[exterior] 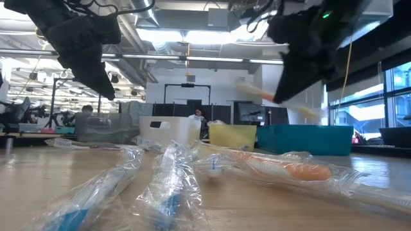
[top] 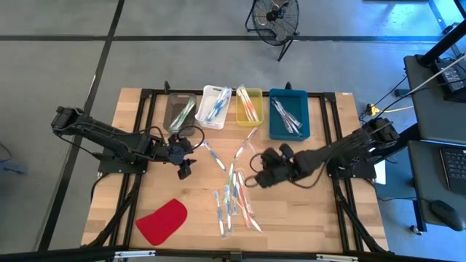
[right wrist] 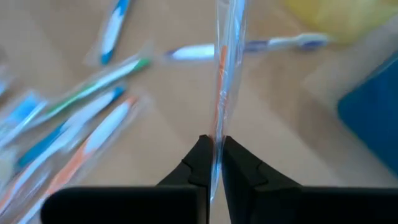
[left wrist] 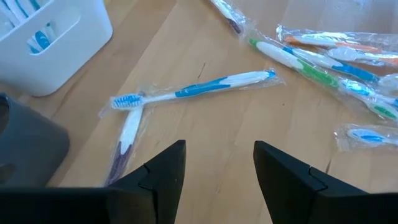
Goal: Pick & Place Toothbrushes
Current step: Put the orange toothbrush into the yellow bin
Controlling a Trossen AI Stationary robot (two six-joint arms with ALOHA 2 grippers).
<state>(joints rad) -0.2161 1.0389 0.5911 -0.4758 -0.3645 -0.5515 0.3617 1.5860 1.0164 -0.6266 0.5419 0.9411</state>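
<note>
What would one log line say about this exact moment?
right hand: shut on wrapped orange toothbrush, lifted | left hand: open, empty, above blue toothbrush | bins: partly filled

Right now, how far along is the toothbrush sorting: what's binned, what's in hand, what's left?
Done: all four bins at the table's far edge hold brushes, including the white bin and the yellow bin. In hand: the right gripper is shut on an orange wrapped toothbrush, lifted off the table. The left gripper is open above a blue toothbrush. Left: about a dozen loose toothbrushes on the wood.
</note>
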